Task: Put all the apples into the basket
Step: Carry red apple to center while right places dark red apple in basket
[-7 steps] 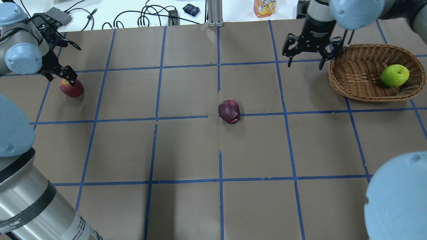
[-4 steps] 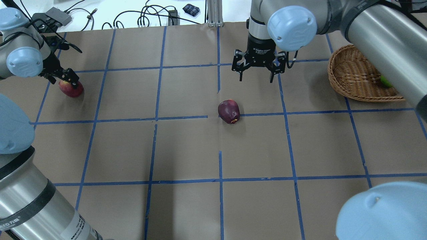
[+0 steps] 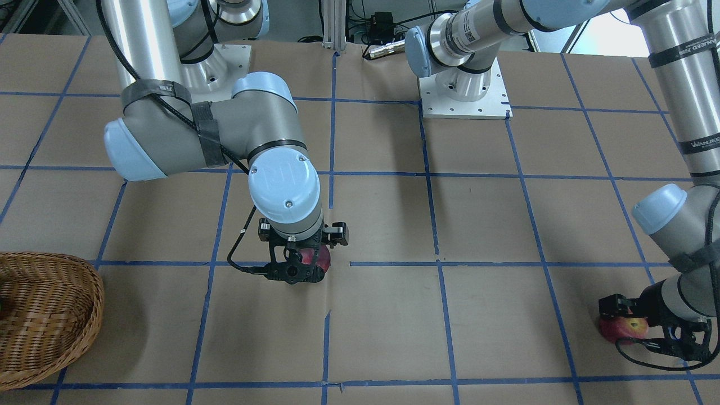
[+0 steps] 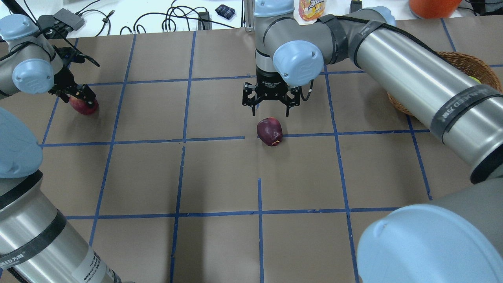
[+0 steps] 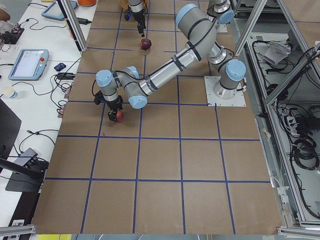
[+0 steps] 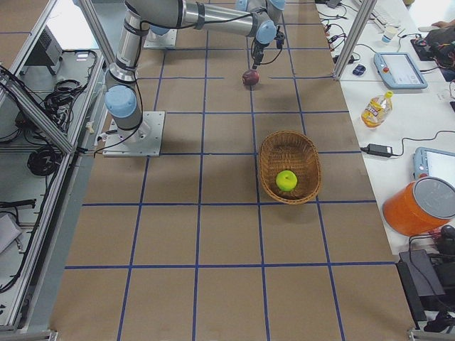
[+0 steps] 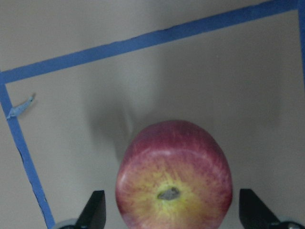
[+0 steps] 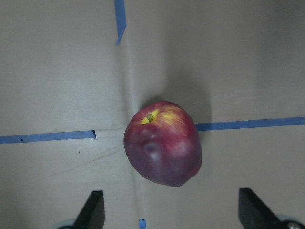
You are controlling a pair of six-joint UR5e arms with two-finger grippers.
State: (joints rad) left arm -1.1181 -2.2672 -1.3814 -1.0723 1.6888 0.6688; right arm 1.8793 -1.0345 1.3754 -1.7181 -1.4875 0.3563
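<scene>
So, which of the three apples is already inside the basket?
The bright green apple: it alone lies in the basket. The dark purple apple and the red apple with the yellow top both rest on the table.

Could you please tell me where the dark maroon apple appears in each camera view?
Overhead: the maroon apple is at centre, just below the right pincer.
Front-facing: centre, partly hidden behind that pincer.
Exterior left: top, at the far end.
Exterior right: top centre.
Left wrist: not in it.
Right wrist: centre.
Shared landmark: the blue tape line that meets it.
</scene>
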